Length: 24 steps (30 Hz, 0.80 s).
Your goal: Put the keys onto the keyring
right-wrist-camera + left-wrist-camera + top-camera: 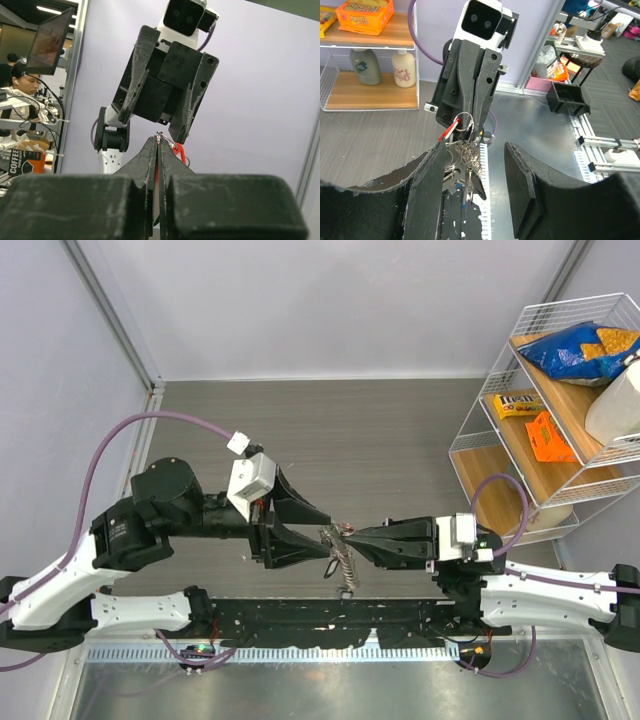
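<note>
Grey wood-grain table (400, 430) — lilac walls (300, 300) | right pincer (351, 536) clamping keyring (342, 562)

Bright, thin steel wire forms the keyring (464, 121). The keys (466, 156) hanging below it are shiny silver metal, and one has a glossy red plastic head (448, 131). The right gripper (470, 125) and left gripper (476, 147) are matt black plastic, scuffed and scratched pale, with rough-edged inner pads. The camera housing (481, 19) is smooth white plastic. The table (400, 430) looks like matt grey wood-grain board, with dull sheet metal (320, 695) along its near edge. Far right, a white-coated wire rack (505, 478) has pale wooden boards.
</note>
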Each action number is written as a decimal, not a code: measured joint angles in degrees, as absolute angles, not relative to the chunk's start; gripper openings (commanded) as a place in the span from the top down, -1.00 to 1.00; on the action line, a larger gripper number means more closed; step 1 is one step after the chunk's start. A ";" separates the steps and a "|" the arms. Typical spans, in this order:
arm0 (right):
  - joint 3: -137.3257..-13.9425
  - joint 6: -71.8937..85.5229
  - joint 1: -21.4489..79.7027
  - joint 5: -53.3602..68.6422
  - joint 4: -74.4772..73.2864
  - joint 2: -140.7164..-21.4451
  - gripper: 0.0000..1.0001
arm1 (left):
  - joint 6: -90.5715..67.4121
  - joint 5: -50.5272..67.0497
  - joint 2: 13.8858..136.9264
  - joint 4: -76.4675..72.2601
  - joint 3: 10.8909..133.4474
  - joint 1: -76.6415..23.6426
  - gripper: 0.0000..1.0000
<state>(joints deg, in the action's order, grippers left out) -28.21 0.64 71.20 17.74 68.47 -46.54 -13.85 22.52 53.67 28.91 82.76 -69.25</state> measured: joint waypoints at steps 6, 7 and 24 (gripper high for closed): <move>-29.21 -0.19 71.20 15.35 64.97 -46.57 0.89 | -11.64 21.10 54.17 29.82 82.87 -69.25 -0.08; -29.47 -0.19 71.20 15.07 64.58 -46.65 0.89 | -11.35 20.95 54.28 29.93 82.87 -69.25 -0.07; -32.42 0.82 71.20 14.96 59.59 -47.40 0.89 | -7.90 19.03 54.61 30.46 83.02 -69.17 0.32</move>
<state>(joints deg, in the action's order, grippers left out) -32.42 0.82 71.20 14.96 59.59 -47.40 -7.90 19.03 54.61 30.46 83.02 -69.17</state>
